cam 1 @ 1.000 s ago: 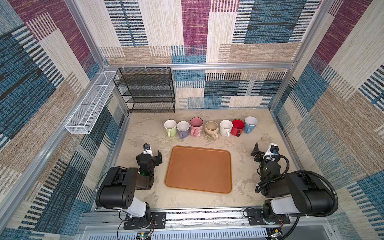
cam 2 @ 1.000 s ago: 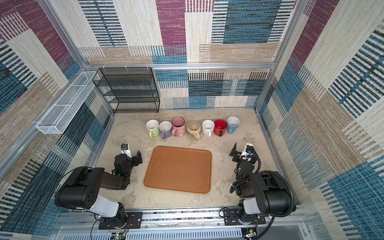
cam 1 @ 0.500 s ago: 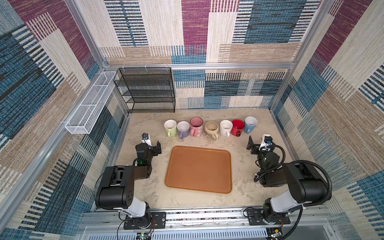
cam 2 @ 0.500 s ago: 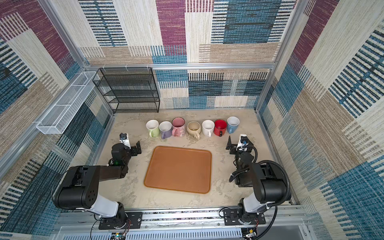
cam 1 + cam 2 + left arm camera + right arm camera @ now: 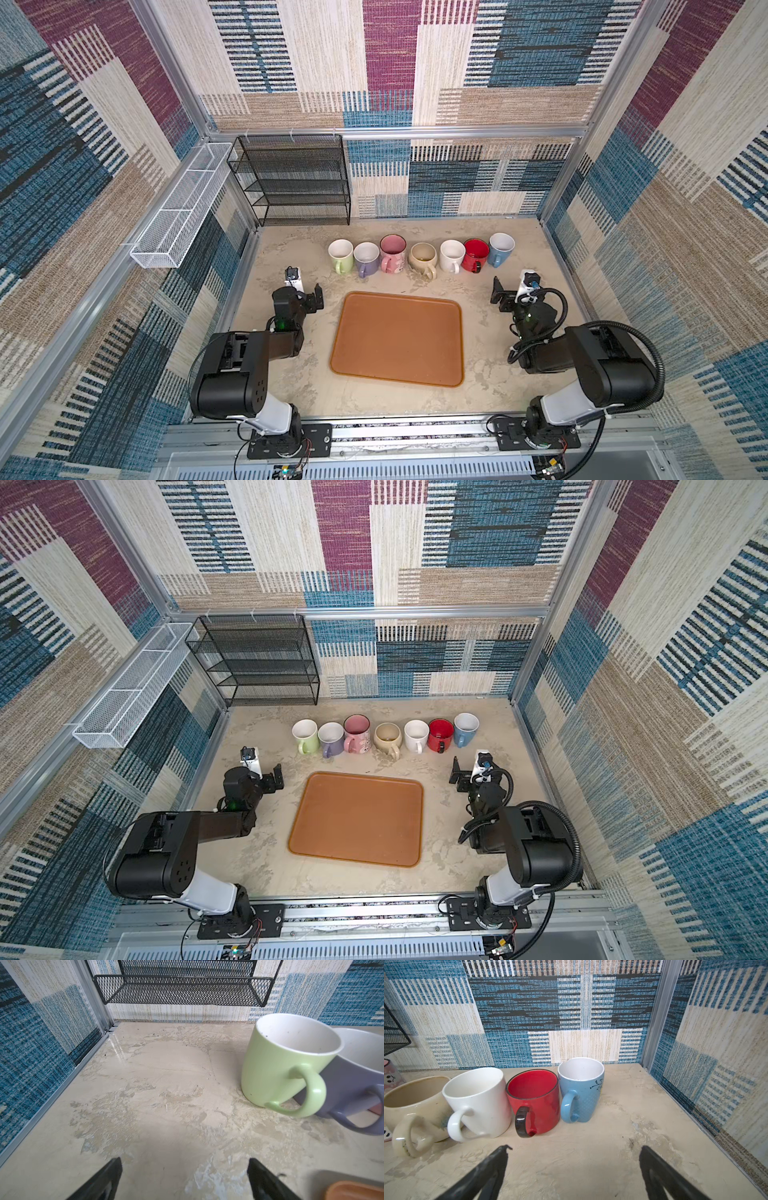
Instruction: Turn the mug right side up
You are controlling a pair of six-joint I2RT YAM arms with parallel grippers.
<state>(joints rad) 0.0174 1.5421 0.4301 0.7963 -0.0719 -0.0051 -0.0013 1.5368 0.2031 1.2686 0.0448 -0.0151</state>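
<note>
Right wrist alone shows twig print on blue mug (image 5: pixel 583 1103).

Seven mugs (image 5: pixel 419 257) stand shoulder to shoulder across the far half of the table (image 5: pixel 291 245), handles toward the near edge; no lane between them. Tray (image 5: pixel 397 338) takes the middle. Bare strips run along the left and right edges. Far-left corner is bare, with the black mesh rack (image 5: pixel 297 183) on the back wall above it. Far-right corner is free past the blue mug (image 5: pixel 581 1091).
</note>
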